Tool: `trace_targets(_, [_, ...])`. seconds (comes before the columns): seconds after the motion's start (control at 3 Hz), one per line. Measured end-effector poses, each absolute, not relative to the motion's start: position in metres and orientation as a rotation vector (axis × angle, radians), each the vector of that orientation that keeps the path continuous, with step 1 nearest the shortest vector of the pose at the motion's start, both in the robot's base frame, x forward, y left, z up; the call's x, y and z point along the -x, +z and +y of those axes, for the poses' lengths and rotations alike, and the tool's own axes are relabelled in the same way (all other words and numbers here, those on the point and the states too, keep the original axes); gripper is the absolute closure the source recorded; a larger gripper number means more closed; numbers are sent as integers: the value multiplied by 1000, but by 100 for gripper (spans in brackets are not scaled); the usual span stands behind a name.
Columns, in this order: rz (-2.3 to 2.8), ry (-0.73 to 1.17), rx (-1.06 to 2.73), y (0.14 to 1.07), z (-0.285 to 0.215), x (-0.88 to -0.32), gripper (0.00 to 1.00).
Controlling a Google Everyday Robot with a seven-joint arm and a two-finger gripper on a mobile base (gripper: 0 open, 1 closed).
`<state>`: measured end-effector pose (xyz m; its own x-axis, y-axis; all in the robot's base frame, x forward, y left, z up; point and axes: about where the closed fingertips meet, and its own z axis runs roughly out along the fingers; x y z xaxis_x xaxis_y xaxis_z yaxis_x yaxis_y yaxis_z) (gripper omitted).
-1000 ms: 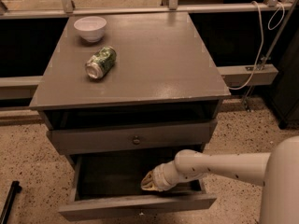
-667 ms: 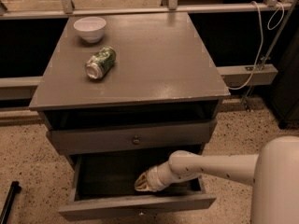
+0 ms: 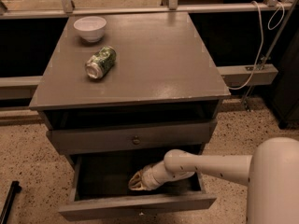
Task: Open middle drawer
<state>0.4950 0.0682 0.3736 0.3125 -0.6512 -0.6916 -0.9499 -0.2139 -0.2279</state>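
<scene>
Grey middle drawer point(image 3: 93, 208) pulled out, front toward cam, long axis L-R | claw point(image 3: 136, 183) inside, state can't tell

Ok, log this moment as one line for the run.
middle drawer: pulled out | gripper: down inside the open drawer | cabinet top: white bowl, can on its side

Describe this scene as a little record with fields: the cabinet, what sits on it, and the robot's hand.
middle drawer: pulled out, front toward the camera
drawer above: shut, one small round knob
gripper: down inside the pulled-out drawer
cabinet top: white bowl at back left; green can lying on its side
</scene>
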Motion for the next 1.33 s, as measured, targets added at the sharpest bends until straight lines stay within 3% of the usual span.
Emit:
trace_targets(0.33, [1398,727,1956,372,68,-464,100])
trace_targets(1.33, [1461,807,1911,387,51,-430,100])
